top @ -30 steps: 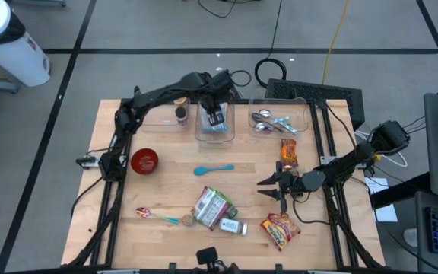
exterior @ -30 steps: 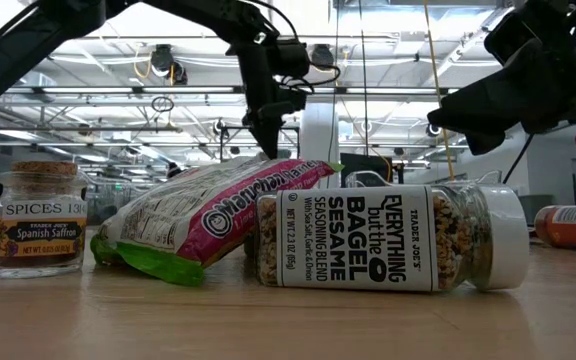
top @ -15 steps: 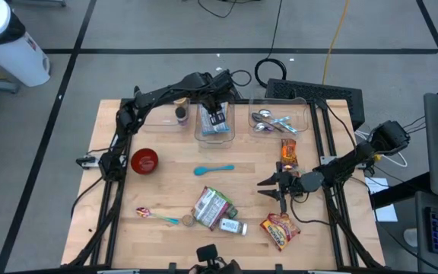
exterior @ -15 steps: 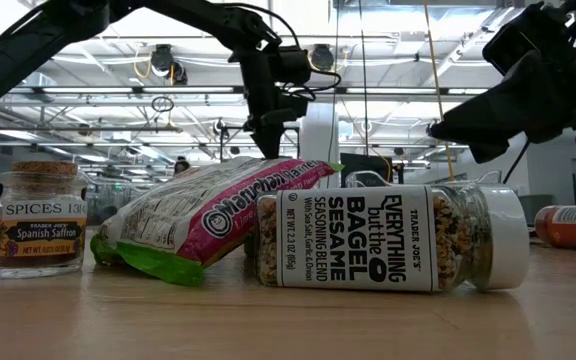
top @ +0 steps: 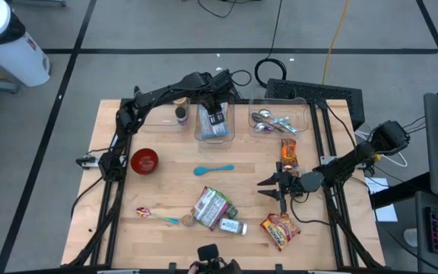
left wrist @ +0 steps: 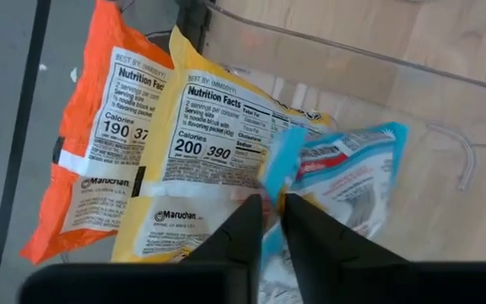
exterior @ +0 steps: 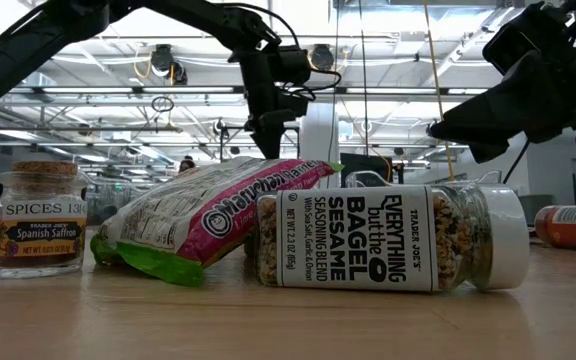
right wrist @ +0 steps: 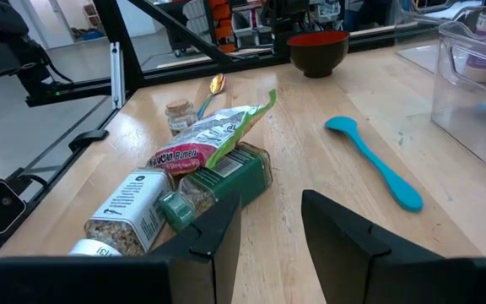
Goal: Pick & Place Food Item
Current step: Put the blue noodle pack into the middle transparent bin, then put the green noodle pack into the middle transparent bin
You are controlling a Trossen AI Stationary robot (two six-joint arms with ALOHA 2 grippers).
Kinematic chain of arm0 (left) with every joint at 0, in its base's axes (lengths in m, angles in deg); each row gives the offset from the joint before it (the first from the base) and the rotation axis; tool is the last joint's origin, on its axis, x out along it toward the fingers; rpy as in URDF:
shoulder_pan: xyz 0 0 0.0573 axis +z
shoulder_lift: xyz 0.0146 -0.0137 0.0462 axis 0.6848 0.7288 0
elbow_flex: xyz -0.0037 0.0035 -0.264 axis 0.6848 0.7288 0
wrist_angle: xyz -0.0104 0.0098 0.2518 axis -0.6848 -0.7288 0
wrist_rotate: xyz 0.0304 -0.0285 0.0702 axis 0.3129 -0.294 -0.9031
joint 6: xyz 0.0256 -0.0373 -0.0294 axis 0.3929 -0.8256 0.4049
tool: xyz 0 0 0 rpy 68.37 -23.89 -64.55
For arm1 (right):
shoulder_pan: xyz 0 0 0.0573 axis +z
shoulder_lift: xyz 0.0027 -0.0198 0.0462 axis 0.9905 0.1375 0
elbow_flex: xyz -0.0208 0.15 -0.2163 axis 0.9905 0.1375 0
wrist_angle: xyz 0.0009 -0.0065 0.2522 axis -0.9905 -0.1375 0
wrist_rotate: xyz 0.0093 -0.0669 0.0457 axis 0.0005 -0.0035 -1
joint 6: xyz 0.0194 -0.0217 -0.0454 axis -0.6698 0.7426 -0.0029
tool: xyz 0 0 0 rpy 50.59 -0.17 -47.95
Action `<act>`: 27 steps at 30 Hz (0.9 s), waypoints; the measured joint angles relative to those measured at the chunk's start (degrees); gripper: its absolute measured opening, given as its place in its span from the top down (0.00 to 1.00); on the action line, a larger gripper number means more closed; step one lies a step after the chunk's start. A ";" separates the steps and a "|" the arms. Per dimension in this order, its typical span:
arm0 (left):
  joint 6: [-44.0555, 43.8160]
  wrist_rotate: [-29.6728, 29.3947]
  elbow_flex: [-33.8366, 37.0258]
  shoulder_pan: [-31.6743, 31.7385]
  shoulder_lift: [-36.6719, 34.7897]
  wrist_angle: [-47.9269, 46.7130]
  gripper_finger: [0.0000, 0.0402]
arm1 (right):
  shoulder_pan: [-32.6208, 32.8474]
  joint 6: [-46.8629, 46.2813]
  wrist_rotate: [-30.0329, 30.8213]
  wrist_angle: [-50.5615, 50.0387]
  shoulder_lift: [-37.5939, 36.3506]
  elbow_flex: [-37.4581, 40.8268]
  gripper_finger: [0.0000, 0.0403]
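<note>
A blue food packet (left wrist: 344,173) lies in the clear middle bin (top: 214,135) at the table's far side, on top of a yellow packet (left wrist: 213,160) and beside an orange one (left wrist: 99,160). My left gripper (left wrist: 274,215) hangs over that bin (top: 216,118), pointing steeply down, its fingers only a narrow slit apart at the blue packet's upturned edge. My right gripper (top: 276,186) hovers open over the table's right half, level, with nothing between its fingers (right wrist: 268,224). My left gripper has the blue packet's upturned edge (left wrist: 281,165) between its two fingertips, coming from above and pointing down. The rest of the packet lies on the yellow packet in the bin. One layer or several, I cannot tell.
Near the front lie a pink-and-green ramen packet (top: 210,204), a seasoning jar (top: 233,226), a saffron jar (top: 186,220) and a spoon (top: 154,215). Also on the table: red bowl (top: 144,160), blue spoon (top: 214,169), red packet (top: 280,230), orange packet (top: 288,152), cutlery bin (top: 280,120).
</note>
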 joint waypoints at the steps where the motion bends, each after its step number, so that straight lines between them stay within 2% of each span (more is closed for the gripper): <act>1: 0.34 0.00 0.00 0.00 0.00 0.02 0.81 | 0.00 0.00 0.00 0.00 0.00 0.00 0.71; 9: 3.43 -1.81 -0.39 -0.02 -0.57 0.28 0.67 | 0.00 0.27 0.74 0.00 0.01 0.00 0.71; 17: 3.69 -2.49 -5.18 -0.75 -4.27 0.76 0.63 | -0.07 0.90 1.49 0.00 0.00 0.00 0.71; 21: 2.45 3.97 -6.79 -1.69 -8.77 4.64 0.63 | -0.09 0.57 1.64 0.02 0.00 0.00 0.71; 27: -1.14 21.14 -6.86 -3.37 -14.10 18.27 0.63 | -0.11 -1.01 2.99 0.04 0.00 0.00 0.71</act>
